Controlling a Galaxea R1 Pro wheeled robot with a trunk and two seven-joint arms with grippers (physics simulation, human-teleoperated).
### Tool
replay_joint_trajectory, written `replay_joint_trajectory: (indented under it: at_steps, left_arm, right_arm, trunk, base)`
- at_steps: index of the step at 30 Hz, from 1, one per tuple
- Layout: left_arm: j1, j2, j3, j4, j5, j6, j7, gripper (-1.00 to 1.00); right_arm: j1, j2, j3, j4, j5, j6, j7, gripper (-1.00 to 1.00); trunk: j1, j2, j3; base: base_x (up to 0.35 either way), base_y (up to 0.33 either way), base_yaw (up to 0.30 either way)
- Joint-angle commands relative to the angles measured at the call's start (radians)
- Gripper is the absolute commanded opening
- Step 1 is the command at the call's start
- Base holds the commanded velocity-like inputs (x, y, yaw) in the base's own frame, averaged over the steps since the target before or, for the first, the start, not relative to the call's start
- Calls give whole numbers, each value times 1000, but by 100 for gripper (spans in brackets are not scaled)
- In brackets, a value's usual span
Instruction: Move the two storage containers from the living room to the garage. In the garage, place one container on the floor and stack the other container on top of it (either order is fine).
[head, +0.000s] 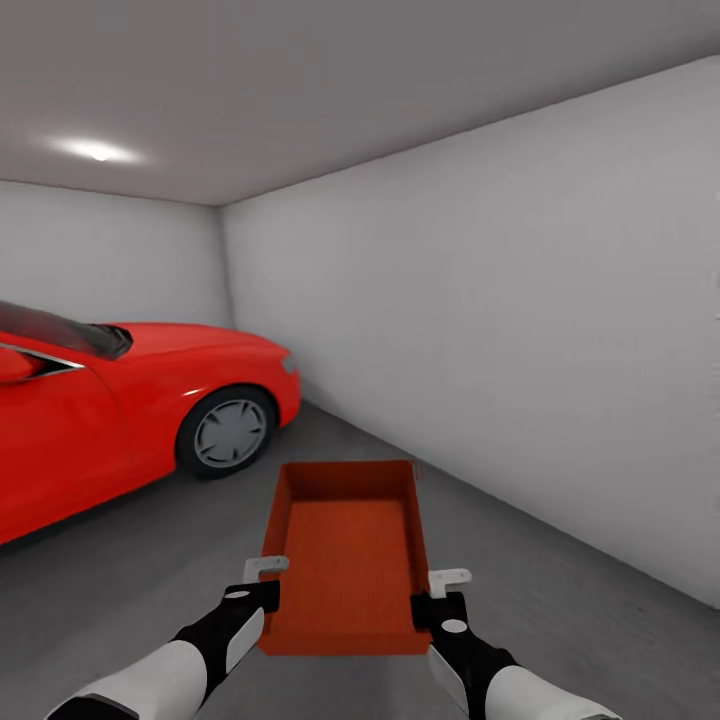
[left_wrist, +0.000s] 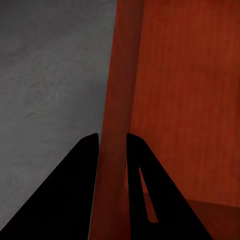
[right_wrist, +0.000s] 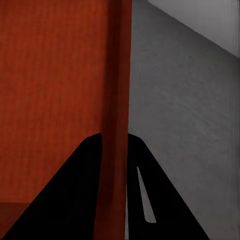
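Orange-red bin carried in the garage

The lidless, thin-walled storage container (head: 345, 560) hangs above the grey floor (head: 560, 590); the left gripper (left_wrist: 111, 150) pinches its left wall, the right gripper (right_wrist: 115, 147) its right wall, near a red car (head: 120, 400).

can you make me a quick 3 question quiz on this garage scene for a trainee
1. True or false: the storage container is held off the floor by both grippers.
2. Which parts of the container do the left gripper and the right gripper clamp?
A. one side wall each
B. the far end wall
C. the base
3. Fill in: the car stands to the robot's ____ side.

Key
1. True: each gripper grips the bin, which hangs above the grey floor.
2. A: in each wrist view a thin orange-red wall runs between the two fingers.
3. Left: the red car is at the head view's left, opposite the white wall.
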Motion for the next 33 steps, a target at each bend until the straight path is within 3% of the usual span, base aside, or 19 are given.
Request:
replay_joint_trajectory:
  at_steps: [1, 33]
  left_arm:
    - [0, 15, 20, -5, -15, -36, 12, -100]
    - [0, 16, 20, -5, -15, -35, 12, -100]
  right_arm:
    - [0, 0, -16, 2, -11, 0, -1, -100]
    - [0, 0, -16, 2, -11, -2, -1, -100]
  trunk:
    - [1, -1, 0]
    - [1, -1, 0]
  base:
    - [322, 104, -261]
    - [322, 104, -261]
